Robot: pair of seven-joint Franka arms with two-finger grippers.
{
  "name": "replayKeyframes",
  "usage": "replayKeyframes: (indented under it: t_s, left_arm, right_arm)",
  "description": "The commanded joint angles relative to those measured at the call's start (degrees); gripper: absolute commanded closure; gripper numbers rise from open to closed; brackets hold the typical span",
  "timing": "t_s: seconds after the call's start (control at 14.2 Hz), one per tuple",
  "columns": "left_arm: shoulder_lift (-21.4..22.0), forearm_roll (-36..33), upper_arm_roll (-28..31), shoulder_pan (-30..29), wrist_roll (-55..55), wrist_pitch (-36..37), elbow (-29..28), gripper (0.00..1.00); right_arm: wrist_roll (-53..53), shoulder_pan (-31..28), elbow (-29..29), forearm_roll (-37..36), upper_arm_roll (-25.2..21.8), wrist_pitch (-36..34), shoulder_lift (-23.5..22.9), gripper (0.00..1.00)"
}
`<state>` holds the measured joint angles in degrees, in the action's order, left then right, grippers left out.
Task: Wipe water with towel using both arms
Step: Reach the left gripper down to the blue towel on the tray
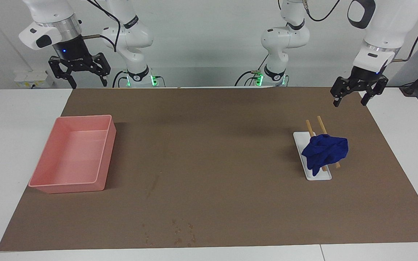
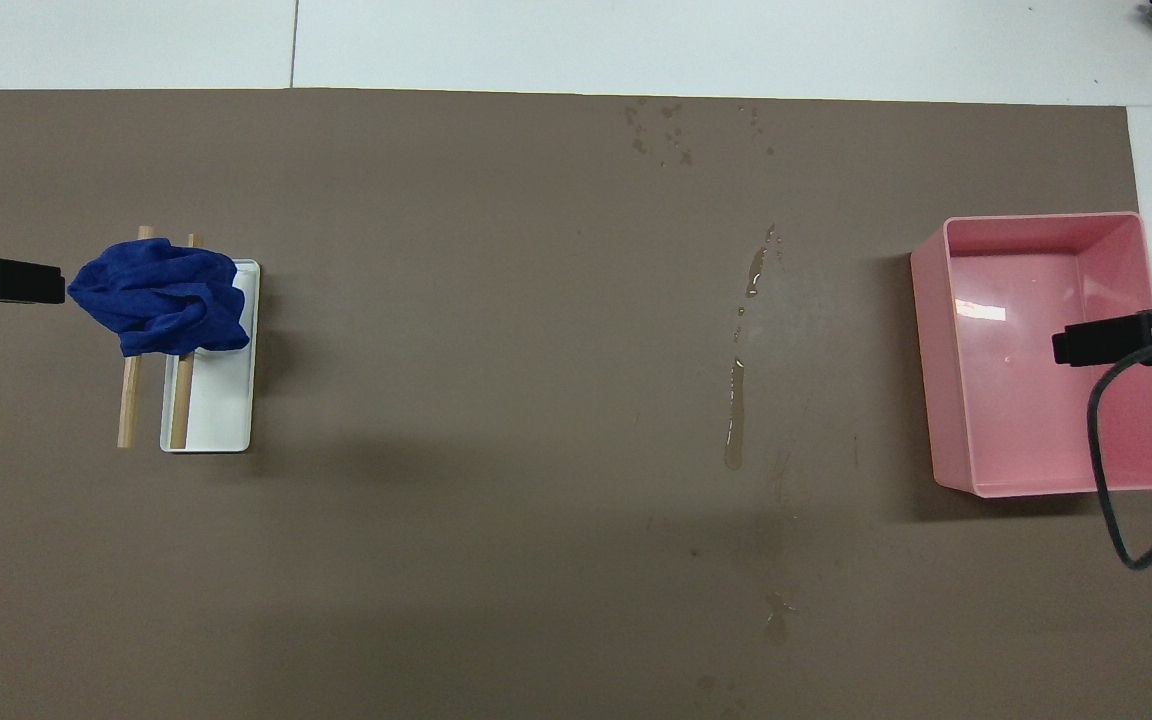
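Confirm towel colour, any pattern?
The towel is plain deep royal blue, no pattern; clearest in the overhead view.

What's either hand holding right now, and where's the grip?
Nothing. Left hand and right hand both hang open and empty in the air; the towel lies untouched across the wooden sticks.

Towel (image 1: pixel 325 152) sits on two sticks (image 1: pixel 321 127) across a small tray (image 1: pixel 316 174) at the left arm's end; bin (image 1: pixel 71 185) at the right arm's end, water (image 2: pixel 736 400) between.
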<state>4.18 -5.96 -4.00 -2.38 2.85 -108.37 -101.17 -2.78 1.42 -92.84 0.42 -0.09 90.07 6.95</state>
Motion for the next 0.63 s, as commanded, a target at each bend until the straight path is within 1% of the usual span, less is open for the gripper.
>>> replayKeyframes:
  t_s: [0.0, 0.07, 0.21, 0.28, 0.42, 0.49, 0.56]
  left_arm:
    - [-3.7, -3.2, 0.1, 1.3, -2.1, -7.4, -2.5, 0.00]
    - [-5.1, -4.8, 0.1, 2.2, -4.9, -10.3, -3.6, 0.00]
    - [-8.1, -11.3, 0.0, 4.7, -11.8, -14.8, -5.3, 0.00]
    - [-9.1, -12.7, 0.0, 5.0, -12.8, -16.9, -6.4, 0.00]
    - [-9.7, -15.3, 0.1, 4.5, -12.8, -22.9, -10.0, 0.00]
    - [-9.9, -18.4, 0.1, 4.2, -12.8, -24.2, -11.1, 0.00]
    - [-10.0, -19.4, 0.1, 4.1, -13.0, -24.6, -12.0, 0.00]
  right_arm:
    - [-0.3, 0.3, -1.3, -0.1, 0.5, -0.7, 1.4, 0.00]
    - [-0.4, 0.3, -1.4, 0.0, 0.7, -0.7, 1.5, 0.00]
    - [-1.3, 0.4, -1.6, 1.7, 0.9, -0.8, 1.8, 0.00]
    - [-1.7, 1.3, -2.0, 2.5, 0.9, -0.8, 2.0, 0.00]
    - [-2.7, 2.8, -3.9, 2.9, 0.9, -0.7, 3.0, 0.00]
    - [-4.7, 3.8, -5.1, 3.0, 0.9, -0.7, 3.6, 0.00]
    - [-8.5, 5.4, -6.2, 3.0, 0.9, -0.6, 4.4, 0.00]
